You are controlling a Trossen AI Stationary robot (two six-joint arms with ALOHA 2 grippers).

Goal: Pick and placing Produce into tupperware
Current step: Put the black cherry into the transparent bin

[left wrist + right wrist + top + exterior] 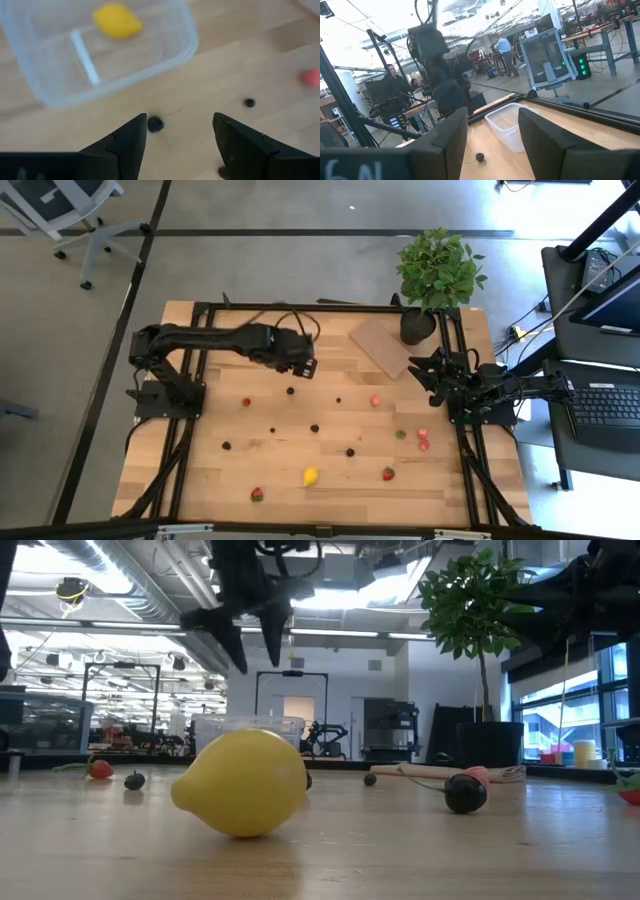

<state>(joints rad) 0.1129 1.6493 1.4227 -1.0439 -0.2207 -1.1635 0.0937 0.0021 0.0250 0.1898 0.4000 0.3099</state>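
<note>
The clear tupperware (100,50) stands on the wooden table with one yellow lemon-like piece (117,21) lying inside it. My left gripper (180,130) hangs open and empty above the table, just beside the tupperware, over a dark berry (155,124). In the high view this gripper (302,366) is at the table's far middle. More produce lies scattered on the table: a yellow lemon (310,476), strawberries (388,473), dark berries (314,428) and a green piece (400,434). My right gripper (425,370) waits open at the right edge.
A flat brown board (383,345) lies at the far right, next to a potted plant (437,275). Black frame rails (470,450) run along the table's sides. People and office chairs show in the room beyond the table.
</note>
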